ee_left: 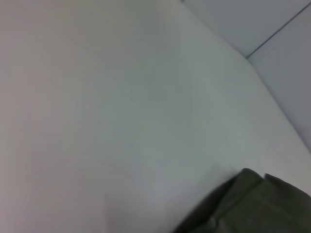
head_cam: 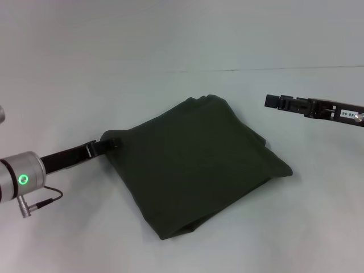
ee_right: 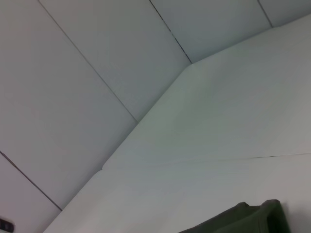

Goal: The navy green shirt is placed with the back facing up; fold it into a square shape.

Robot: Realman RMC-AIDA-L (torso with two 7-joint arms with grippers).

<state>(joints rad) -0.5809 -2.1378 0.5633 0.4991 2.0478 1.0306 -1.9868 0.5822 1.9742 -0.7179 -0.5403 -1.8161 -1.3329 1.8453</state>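
Shirt: dark olive-green soft cloth T-shirt [head_cam: 196, 165], folded, limp, light. Left gripper [head_cam: 108, 144] closes on its left corner; right gripper [head_cam: 273, 102] apart, jaw state unclear. Grab edges.

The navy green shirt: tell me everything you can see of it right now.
The navy green shirt, a dark olive soft cloth, lies folded into a rough four-sided bundle, set diamond-wise on the pale table. Layered edges show at its far and near corners. No lettering shows. The left gripper meets its left corner; the right gripper hangs clear of it, to the right.
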